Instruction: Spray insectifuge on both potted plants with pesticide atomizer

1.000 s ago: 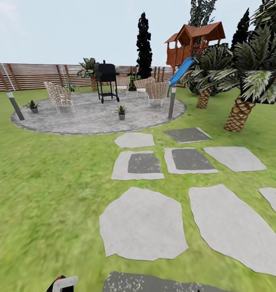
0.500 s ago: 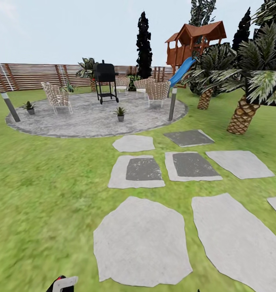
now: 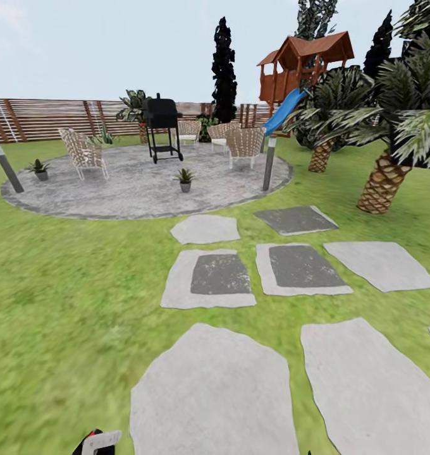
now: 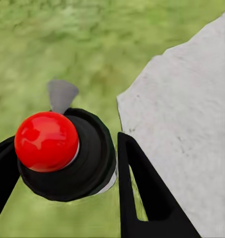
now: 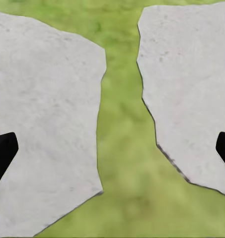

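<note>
Red-capped pesticide atomizer [image 4: 62,153] clamped between left jaws; right jaws apart over stone slabs [image 5: 47,124]

Potted plants [image 3: 185,179] on patio [image 3: 133,193] ahead

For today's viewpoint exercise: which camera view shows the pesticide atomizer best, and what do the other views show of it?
The left wrist view: the pesticide atomizer sits large between the left pincer's dark fingers, seen end-on, dark body with a red cap. The head view catches just a corner of it at the bottom edge. The right wrist view looks onto stepping stones and grass.
</note>
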